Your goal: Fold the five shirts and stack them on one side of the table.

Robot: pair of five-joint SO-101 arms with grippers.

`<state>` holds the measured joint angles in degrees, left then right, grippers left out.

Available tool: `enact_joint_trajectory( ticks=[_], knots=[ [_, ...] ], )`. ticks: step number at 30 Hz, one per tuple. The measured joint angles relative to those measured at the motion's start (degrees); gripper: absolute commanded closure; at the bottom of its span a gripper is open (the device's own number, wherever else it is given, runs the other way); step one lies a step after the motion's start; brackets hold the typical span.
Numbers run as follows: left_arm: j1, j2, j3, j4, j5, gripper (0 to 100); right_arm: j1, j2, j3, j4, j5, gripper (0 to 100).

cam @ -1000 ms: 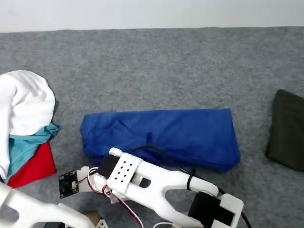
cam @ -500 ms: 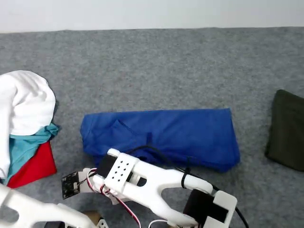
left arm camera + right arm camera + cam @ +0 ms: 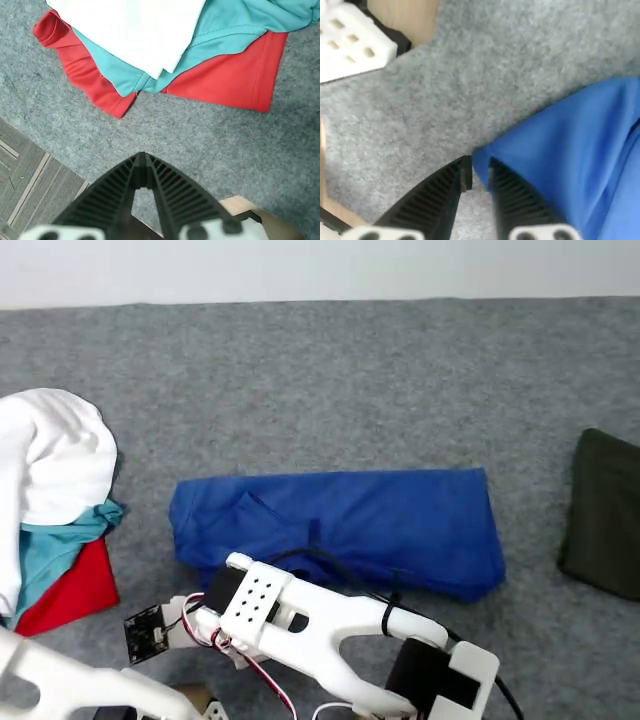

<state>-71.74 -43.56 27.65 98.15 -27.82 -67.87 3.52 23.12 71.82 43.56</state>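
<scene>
Blue shirt (image 3: 340, 525), folded long, lightly creased

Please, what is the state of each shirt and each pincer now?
Blue fabric shirt, folded lengthwise.
Dark green fabric shirt, folded.
White fabric shirt, crumpled, on top.
Teal shirt, unfolded, under the white.
Red shirt, unfolded, lowest.
Left pincer, shut, empty.
Right pincer, at blue shirt's corner, grip unclear.
</scene>
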Motion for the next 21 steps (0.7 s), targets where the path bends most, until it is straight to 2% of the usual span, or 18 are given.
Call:
enact_joint_trajectory(
  ticks=[10, 16, 21],
  knots=[
    [0.0, 0.0, 0.0, 0.0, 0.0, 100, 0.0, 0.0, 0.0, 0.18, 0.88, 98.0],
    [0.0, 0.0, 0.0, 0.0, 0.0, 100, -0.09, 0.0, 0.0, 3.52, -0.09, 79.0],
    [0.0, 0.0, 0.0, 0.0, 0.0, 100, -0.09, 0.0, 0.0, 2.9, -0.35, 78.6]
  ],
)
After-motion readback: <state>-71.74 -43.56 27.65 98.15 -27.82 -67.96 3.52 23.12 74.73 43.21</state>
